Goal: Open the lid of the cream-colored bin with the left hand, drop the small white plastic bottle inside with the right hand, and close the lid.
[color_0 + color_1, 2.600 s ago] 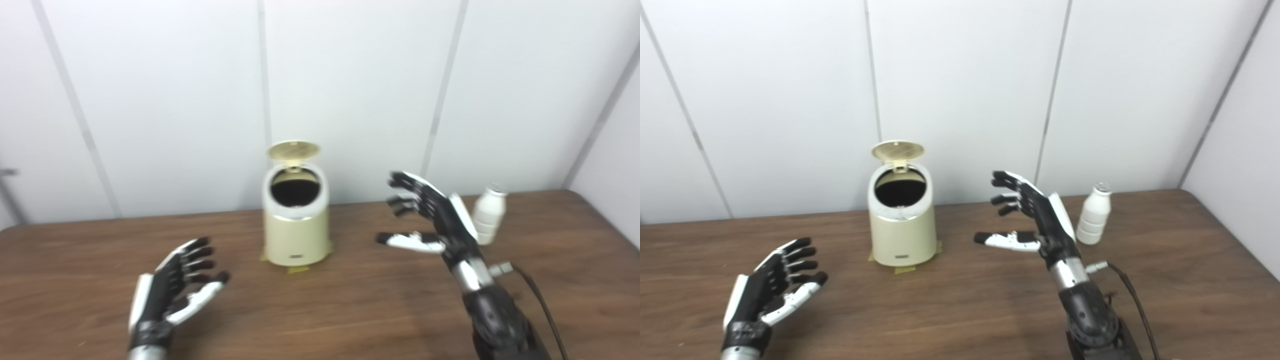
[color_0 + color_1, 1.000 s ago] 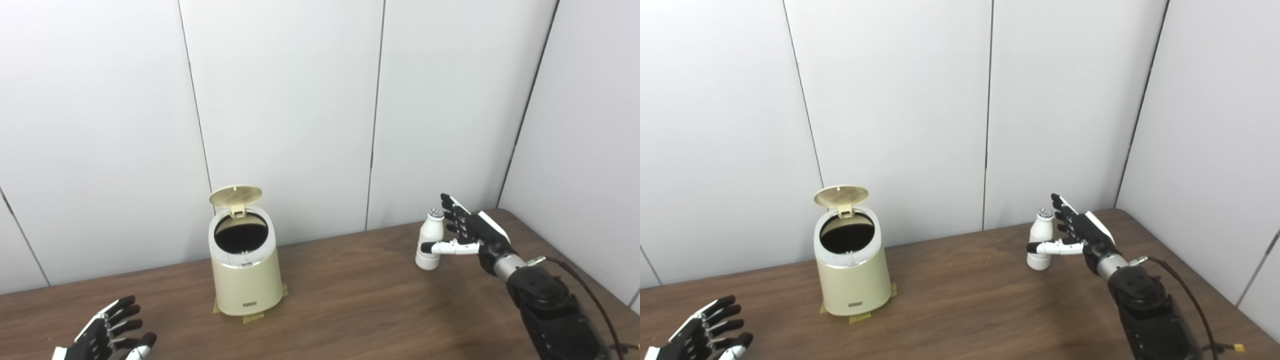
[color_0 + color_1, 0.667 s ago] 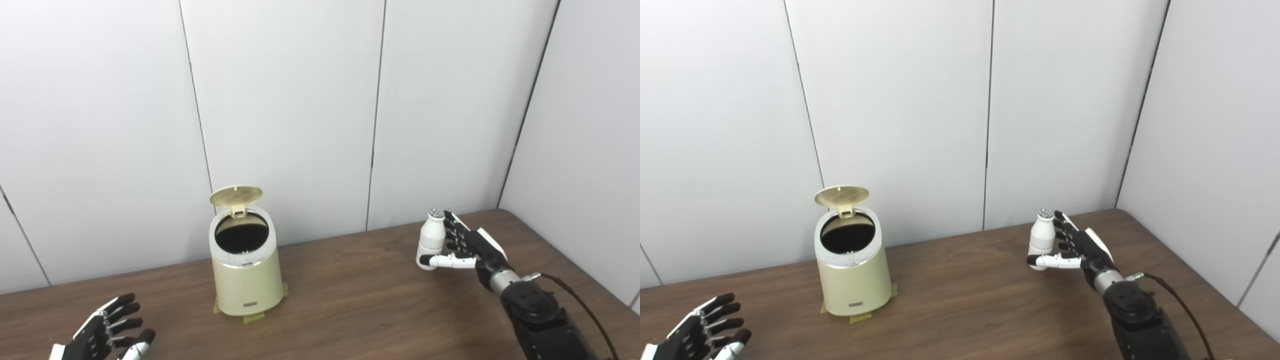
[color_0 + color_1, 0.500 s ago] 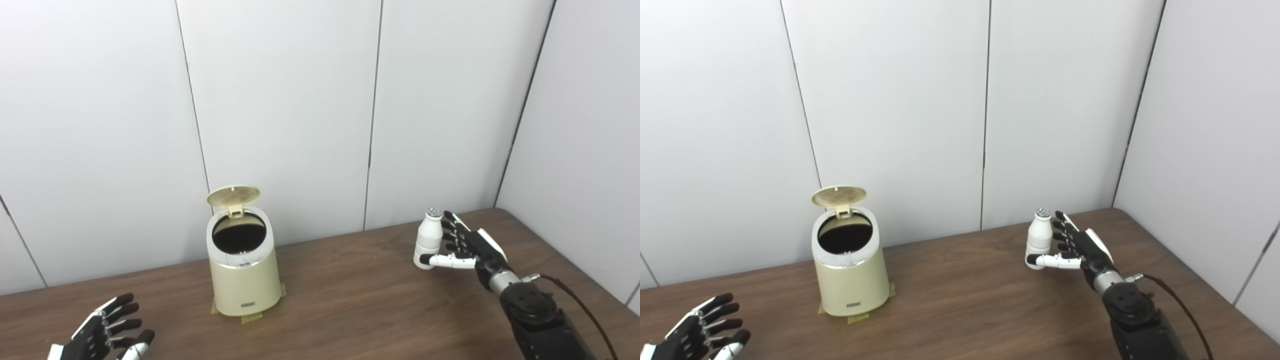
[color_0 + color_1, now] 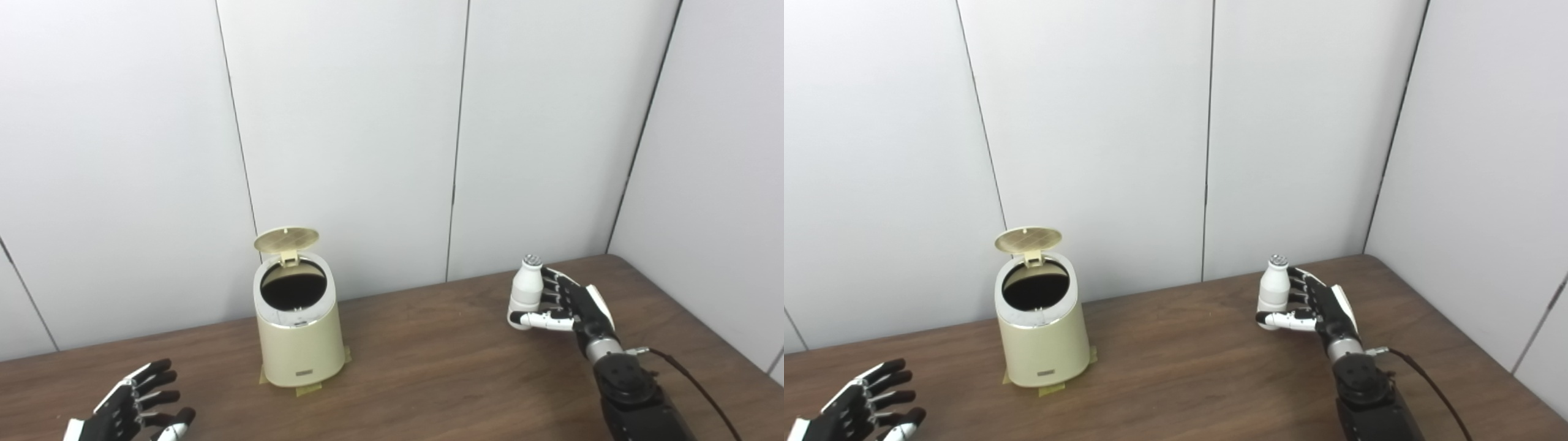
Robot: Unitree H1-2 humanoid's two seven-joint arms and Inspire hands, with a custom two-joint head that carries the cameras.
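While cream-colored bin [image 5: 298, 334] stands on wooden counter [image 5: 429, 361] with lid [image 5: 286, 239] already swung up, mouth open, bottle step pending. Right hand [image 5: 572, 306] at small white plastic bottle [image 5: 525, 293], far right of bin; bottle upright, long axis vertical, sits on hand's inner side. Fingers [image 5: 554, 288] curl behind bottle, thumb crosses low in front; whether grip firm yet, cannot tell. Left hand [image 5: 131, 413] low at near left, fingers spread, holding nothing, well apart from bin.
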